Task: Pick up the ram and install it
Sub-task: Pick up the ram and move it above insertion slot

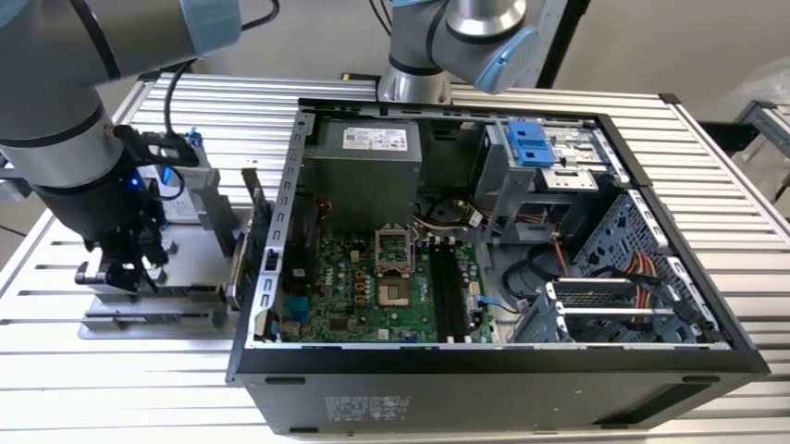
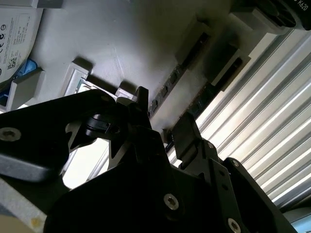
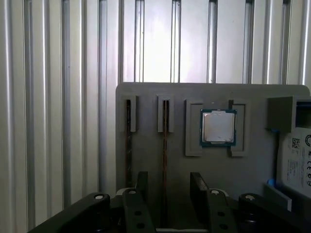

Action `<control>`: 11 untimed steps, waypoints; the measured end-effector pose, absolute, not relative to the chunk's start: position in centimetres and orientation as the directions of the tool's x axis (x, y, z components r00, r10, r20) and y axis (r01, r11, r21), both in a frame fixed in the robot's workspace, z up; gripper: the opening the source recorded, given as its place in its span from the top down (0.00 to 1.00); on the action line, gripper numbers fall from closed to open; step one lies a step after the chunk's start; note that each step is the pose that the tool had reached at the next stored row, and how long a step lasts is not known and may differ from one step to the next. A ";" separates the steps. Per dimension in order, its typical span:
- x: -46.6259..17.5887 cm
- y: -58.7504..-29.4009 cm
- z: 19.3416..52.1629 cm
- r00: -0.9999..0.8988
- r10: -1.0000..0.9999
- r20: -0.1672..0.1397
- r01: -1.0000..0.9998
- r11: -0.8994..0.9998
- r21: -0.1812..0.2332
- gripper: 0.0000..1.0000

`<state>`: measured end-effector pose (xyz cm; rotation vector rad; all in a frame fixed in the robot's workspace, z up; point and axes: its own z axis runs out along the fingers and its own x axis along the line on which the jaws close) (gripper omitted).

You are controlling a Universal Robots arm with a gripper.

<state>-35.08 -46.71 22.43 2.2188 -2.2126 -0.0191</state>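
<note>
we see the gripper [image 3: 169,177] low over the grey tray [image 3: 146,94], its fingers [image 3: 142,187] spread apart and clamping nothing; the ram [image 3: 165,136] stands on edge in its slot, in line between them; a second stick [image 3: 128,141] stands just beside it, the processor chip [image 3: 218,127] on its other side; in the exterior view the tray lies on the exterior view's left of the computer case [image 1: 494,370]

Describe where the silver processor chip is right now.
In the first wrist view, the processor chip sits in a recess of the grey tray, between an upright ram stick and the hard drive.
</note>
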 end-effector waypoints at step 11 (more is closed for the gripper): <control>-35.1 -46.7 21.6 -0.008 -1.000 -0.003 -1.000 0.008 0.014 0.00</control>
